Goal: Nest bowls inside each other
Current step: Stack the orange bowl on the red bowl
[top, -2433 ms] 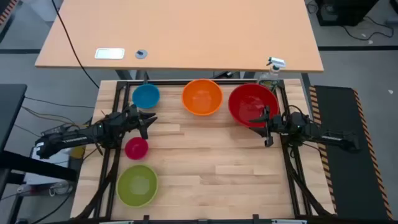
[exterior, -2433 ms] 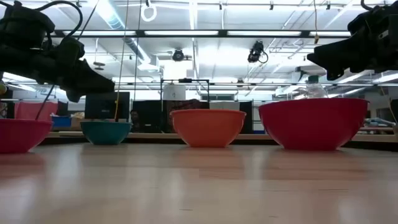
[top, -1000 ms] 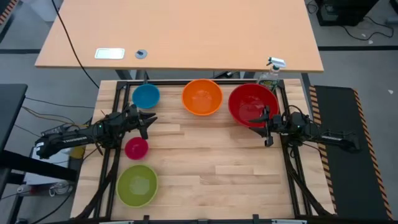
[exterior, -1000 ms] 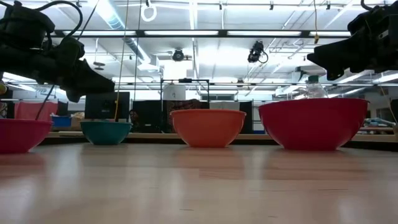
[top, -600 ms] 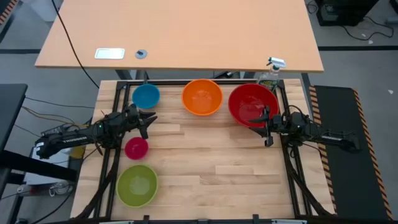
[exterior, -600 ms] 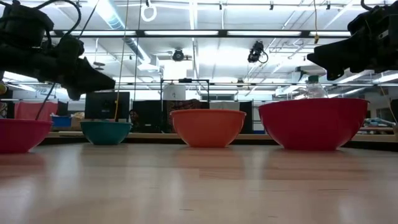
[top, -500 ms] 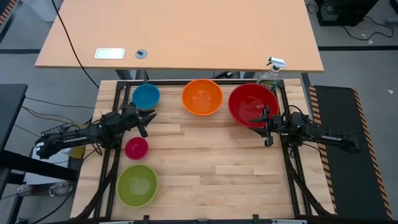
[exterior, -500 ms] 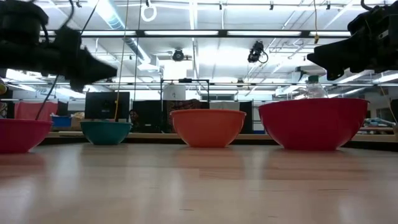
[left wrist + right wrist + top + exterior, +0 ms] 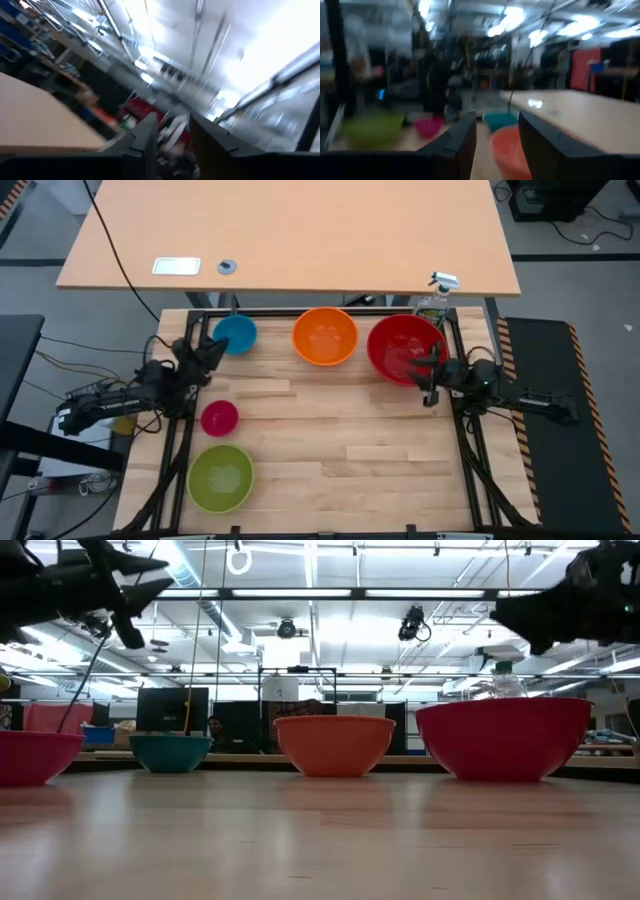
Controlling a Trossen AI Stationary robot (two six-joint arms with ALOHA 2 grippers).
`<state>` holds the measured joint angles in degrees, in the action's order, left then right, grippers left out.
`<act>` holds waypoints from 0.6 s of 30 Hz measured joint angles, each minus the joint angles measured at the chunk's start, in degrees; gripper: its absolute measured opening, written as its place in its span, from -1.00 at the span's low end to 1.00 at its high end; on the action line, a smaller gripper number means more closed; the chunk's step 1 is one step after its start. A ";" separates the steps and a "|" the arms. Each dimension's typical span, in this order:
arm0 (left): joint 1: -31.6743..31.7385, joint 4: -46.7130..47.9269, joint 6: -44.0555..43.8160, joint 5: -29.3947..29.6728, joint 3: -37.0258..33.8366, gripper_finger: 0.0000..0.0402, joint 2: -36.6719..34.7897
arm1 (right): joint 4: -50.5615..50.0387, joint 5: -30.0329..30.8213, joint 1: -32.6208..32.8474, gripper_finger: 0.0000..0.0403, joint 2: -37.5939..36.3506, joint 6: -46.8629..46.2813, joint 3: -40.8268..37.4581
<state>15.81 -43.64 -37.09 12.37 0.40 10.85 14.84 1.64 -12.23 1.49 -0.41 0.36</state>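
Five bowls rest upright on their bases on the wooden table. Blue [image 9: 235, 334], orange [image 9: 325, 336] and red [image 9: 405, 348] stand in a row along the far edge. Magenta [image 9: 219, 418] and lime green [image 9: 221, 477] stand at the near left. My left gripper [image 9: 210, 348] is open and empty, tipped upward in the air just near-left of the blue bowl; its wrist view [image 9: 172, 125] looks at the ceiling. My right gripper [image 9: 425, 375] is open and empty above the red bowl's near rim, pointing across the table [image 9: 496, 122].
A black frame [image 9: 300, 311] rims the table. A spray bottle [image 9: 438, 295] stands at the far right corner. A larger table [image 9: 300, 240] lies beyond. Bare wood [image 9: 370, 450] spans the middle and near right.
My left gripper has risen and tipped from pointing slightly down to pointing up, rolling as it went, and has swung toward the far edge beside the blue bowl. My right gripper has tipped up a little. No bowl has moved.
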 joint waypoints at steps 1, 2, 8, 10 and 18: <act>0.00 -1.85 -1.61 0.03 0.00 -0.42 0.02 | 3.49 0.86 -0.02 -0.23 0.05 -1.07 0.00; -0.02 -3.59 -2.43 0.02 0.00 -0.42 0.02 | 7.52 2.99 -0.17 -0.23 0.24 -1.03 0.00; -0.02 -13.03 -2.61 1.37 0.05 -0.42 0.00 | 18.39 20.52 -2.04 -0.23 5.67 -18.31 0.85; -0.02 -13.56 -2.62 3.50 0.64 -0.42 -0.03 | 18.31 17.20 -2.41 -0.23 9.97 -20.29 3.03; 0.00 -9.73 -0.95 13.97 6.77 -0.42 2.58 | 13.80 16.59 -5.55 -0.23 35.28 -20.82 20.48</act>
<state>15.81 -53.37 -38.04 26.33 7.17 13.44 28.63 18.23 -17.78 36.77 -21.23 20.84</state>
